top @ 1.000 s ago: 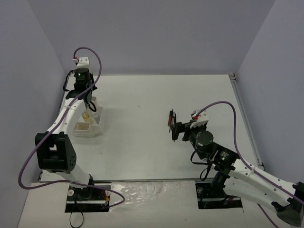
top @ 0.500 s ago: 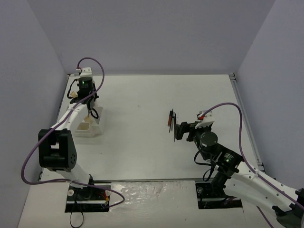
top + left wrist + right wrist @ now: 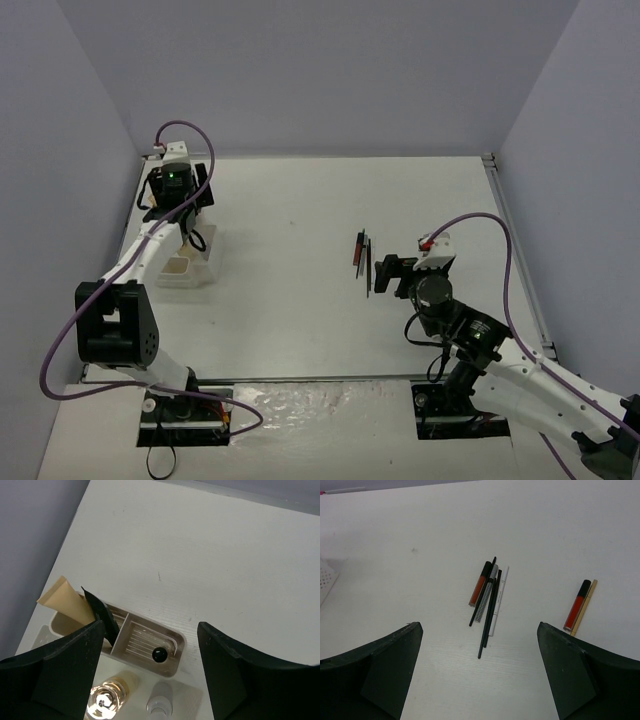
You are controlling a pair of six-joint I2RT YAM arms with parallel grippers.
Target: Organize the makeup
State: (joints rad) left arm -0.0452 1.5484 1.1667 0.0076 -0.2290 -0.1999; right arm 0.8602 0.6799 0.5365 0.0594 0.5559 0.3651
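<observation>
The makeup lies in two places. A loose bundle of thin black pencils point(image 3: 489, 597), a white pencil and a red tube with a black cap point(image 3: 479, 585) rests mid-table point(image 3: 362, 258). A second red tube point(image 3: 577, 605) and a tan stick point(image 3: 585, 607) lie to its right. My right gripper point(image 3: 480, 680) is open just short of the bundle, holding nothing. My left gripper point(image 3: 150, 675) hangs open above the white tray point(image 3: 185, 642). The tray holds a tan tube, a black tube, a black-topped item point(image 3: 159, 654), a clear golden bottle point(image 3: 107, 700) and a grey bottle point(image 3: 160, 705).
The tray point(image 3: 185, 270) stands at the table's left edge, close to the left wall. Its corner point(image 3: 327, 580) shows at the left of the right wrist view. Purple-grey walls close in the table on three sides.
My left gripper's jaws have opened and it has come down a little toward the tray. My right gripper has drawn back slightly from the pencil bundle, still open.
</observation>
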